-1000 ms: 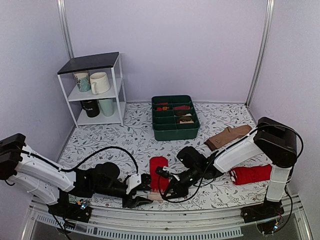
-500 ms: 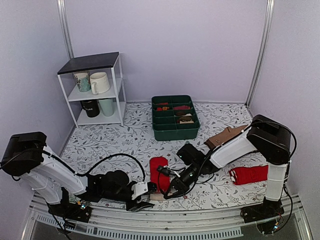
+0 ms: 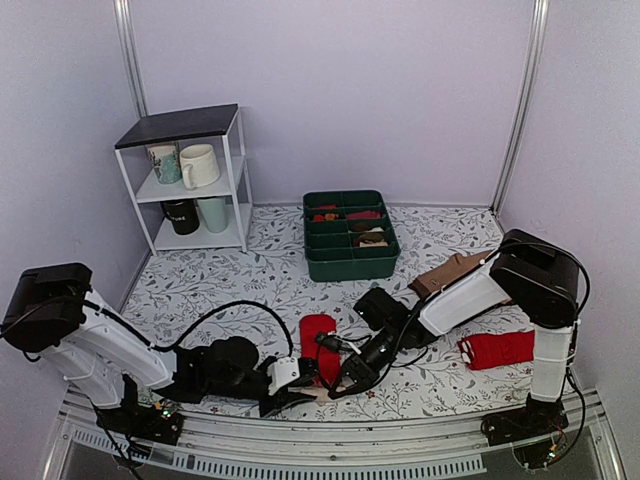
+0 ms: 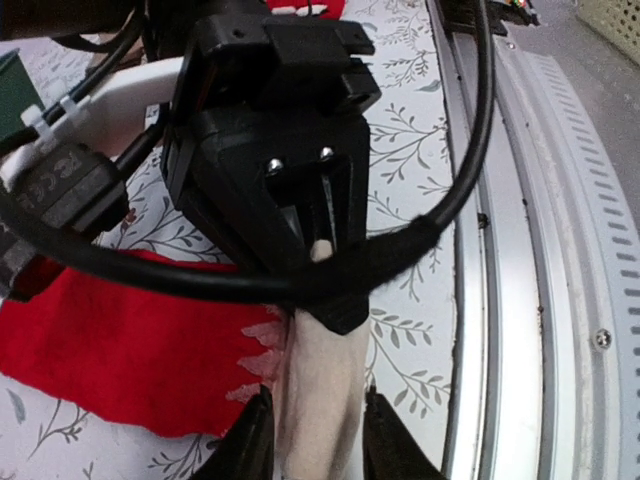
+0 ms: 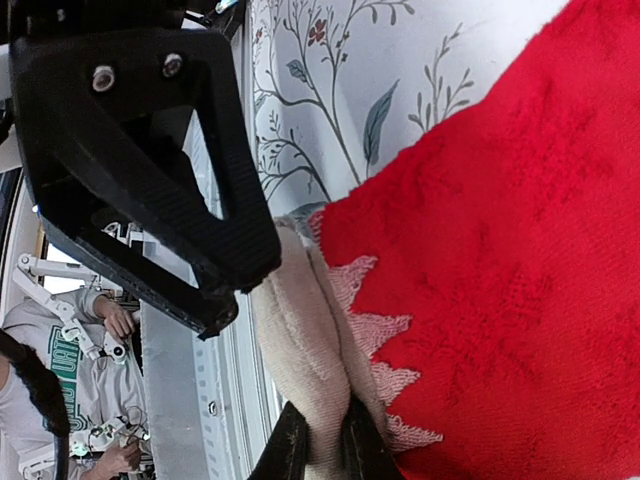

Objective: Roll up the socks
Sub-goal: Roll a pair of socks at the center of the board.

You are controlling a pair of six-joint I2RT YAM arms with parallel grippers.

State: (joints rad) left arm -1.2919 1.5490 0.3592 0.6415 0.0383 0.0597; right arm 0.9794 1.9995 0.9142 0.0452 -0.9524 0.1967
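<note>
The red socks (image 3: 318, 340) lie flat on the flowered table near the front edge, with the pale beige end (image 3: 312, 392) toward the rail. My right gripper (image 3: 342, 378) is shut on a fold of the beige end (image 5: 300, 340), next to the red part (image 5: 500, 250). My left gripper (image 3: 290, 395) comes in from the left. In the left wrist view its fingers (image 4: 250, 450) sit against both sides of the beige end (image 4: 320, 380), closing on it. The right gripper's black body (image 4: 270, 150) faces it just beyond.
A green divided bin (image 3: 350, 262) stands at mid-back. A white shelf (image 3: 190, 125) with mugs stands at the back left. A brown sock (image 3: 455, 272) and an all-red sock roll (image 3: 500, 348) lie at the right. The metal rail (image 4: 530, 300) runs close to the beige end.
My left arm drew back toward the rail, then moved forward again so that its fingers are round the beige end. The right gripper has kept its hold and shifted slightly.
</note>
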